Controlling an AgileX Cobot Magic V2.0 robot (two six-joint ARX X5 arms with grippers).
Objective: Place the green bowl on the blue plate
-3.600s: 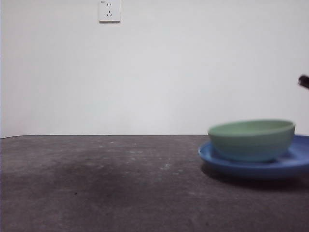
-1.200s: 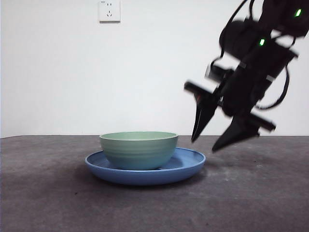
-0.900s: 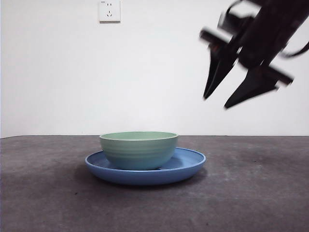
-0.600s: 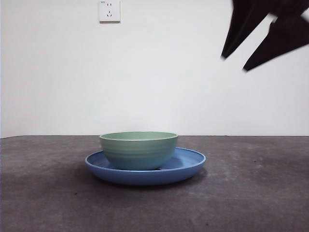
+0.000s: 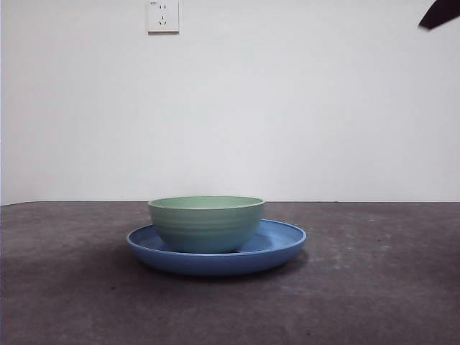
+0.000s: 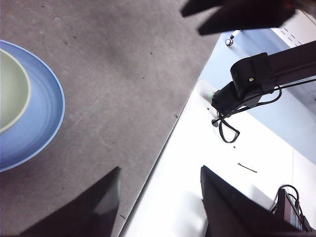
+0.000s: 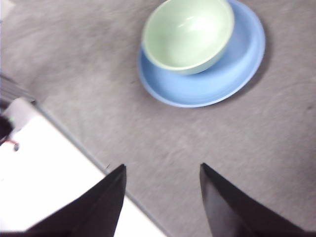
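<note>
On the grey table (image 5: 374,287), the blue plate (image 5: 277,248) lies flat with the green bowl (image 5: 206,223) upright inside it, touching it. Well apart and above, the right gripper (image 7: 162,180) and left gripper (image 6: 160,185) hang with jaws spread, empty. Farther back, a socket (image 5: 162,16) sits on the wall.

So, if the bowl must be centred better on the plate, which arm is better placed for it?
Probably the right. Its open claw looks down on the whole green bowl, which sits off-centre on the blue plate. The left claw, also open, hangs over the table's edge and sees only part of both.
</note>
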